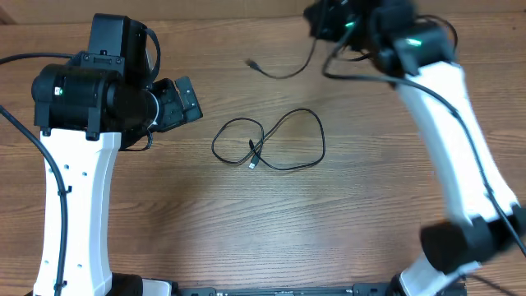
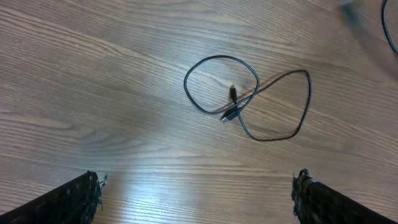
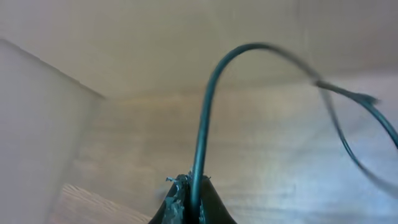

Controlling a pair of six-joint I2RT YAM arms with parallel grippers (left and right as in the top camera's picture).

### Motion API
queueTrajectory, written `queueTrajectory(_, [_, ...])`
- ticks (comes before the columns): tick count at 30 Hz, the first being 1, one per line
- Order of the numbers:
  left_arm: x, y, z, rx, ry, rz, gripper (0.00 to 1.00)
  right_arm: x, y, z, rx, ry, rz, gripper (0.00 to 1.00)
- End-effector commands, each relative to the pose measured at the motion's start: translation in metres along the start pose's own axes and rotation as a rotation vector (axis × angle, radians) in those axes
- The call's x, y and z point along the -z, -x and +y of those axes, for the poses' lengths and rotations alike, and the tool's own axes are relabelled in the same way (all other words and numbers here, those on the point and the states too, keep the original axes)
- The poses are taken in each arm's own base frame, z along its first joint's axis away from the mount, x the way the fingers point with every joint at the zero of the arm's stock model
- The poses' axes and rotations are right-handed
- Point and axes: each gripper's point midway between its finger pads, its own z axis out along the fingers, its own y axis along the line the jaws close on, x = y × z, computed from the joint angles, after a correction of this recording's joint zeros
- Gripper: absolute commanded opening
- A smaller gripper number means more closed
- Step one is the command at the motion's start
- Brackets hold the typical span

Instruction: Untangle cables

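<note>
At the left of the bench (image 1: 164, 222), the left fingers (image 1: 182, 100) are held spread wide and released, pointed right toward the middle. In the left wrist view only wood grain is seen between the two tips. Near the middle of the bench, well apart from those fingers, the looped cable (image 1: 260, 150) is laid flat in a figure-eight. A smaller loop is seen on its left and a larger one on its right. The loops are crossed at the centre, and both plug ends are laid just beside the crossing. Farther back, the second cable (image 1: 283, 76) is seen, its free plug end pointed left and its length curved right toward the far right corner. There the right fingers (image 3: 189, 202) are clenched on it, and the cord is arched away from them.
</note>
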Motion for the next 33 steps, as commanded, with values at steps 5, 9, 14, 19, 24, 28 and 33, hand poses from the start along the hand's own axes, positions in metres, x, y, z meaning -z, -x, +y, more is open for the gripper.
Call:
queueTrajectory(5, [-0.002,0.006,-0.002,-0.013,0.0,-0.015,1.0,0.088,0.021,0.047,0.086,0.195,-0.069,0.04])
queueTrajectory(9, [-0.002,0.009,-0.004,-0.014,-0.009,-0.029,1.0,0.088,0.005,0.055,0.1,0.259,0.001,0.04])
queueTrajectory(14, [-0.003,0.014,-0.006,-0.024,-0.017,-0.043,1.0,0.093,-0.014,0.073,0.086,0.388,0.1,0.04])
queueTrajectory(19, [-0.014,0.021,-0.011,-0.023,-0.024,-0.033,0.99,0.117,-0.026,0.109,0.117,0.64,0.177,0.04])
queueTrajectory(24, [-0.034,0.014,-0.035,-0.118,-0.135,0.075,0.93,0.132,-0.029,0.123,0.135,0.755,0.207,0.04])
queueTrajectory(28, [-0.045,0.006,-0.064,-0.237,-0.299,0.16,0.91,0.132,-0.029,0.123,0.084,0.749,0.227,0.04])
queueTrajectory(33, [-0.052,0.007,-0.085,-0.293,-0.414,0.183,0.9,0.132,-0.03,0.123,0.061,0.748,0.24,0.04])
